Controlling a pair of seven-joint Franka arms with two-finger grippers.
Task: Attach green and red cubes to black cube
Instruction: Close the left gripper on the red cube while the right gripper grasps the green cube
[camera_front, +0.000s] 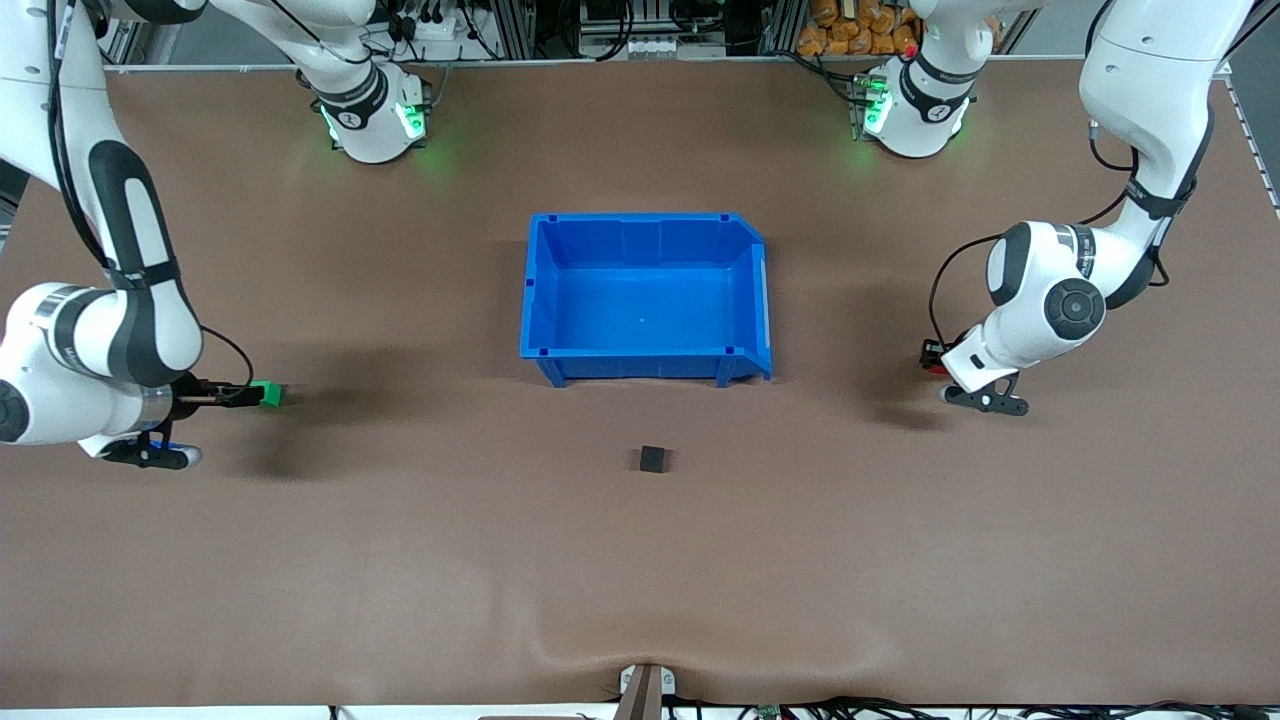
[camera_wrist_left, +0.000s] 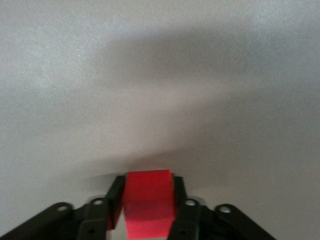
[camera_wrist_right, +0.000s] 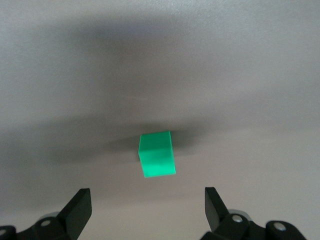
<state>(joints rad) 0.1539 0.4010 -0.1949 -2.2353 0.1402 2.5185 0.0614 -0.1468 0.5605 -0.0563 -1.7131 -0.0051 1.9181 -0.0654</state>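
A: The left gripper (camera_wrist_left: 148, 212) is clamping the smooth red cube (camera_wrist_left: 148, 202) low at its end of the table.

B: The right gripper (camera_wrist_right: 145, 210) is gaping before the glossy green cube (camera_wrist_right: 157, 154); the matt black cube (camera_front: 653, 459) is lying near the blue plastic bin (camera_front: 645, 368).

**A:** From the front I can barely see the red cube (camera_front: 936, 366). My left arm covers most of it.

**B:** And the left gripper (camera_wrist_left: 148, 212)?

**A:** Its lower part is cut off at six o'clock in my left wrist view.
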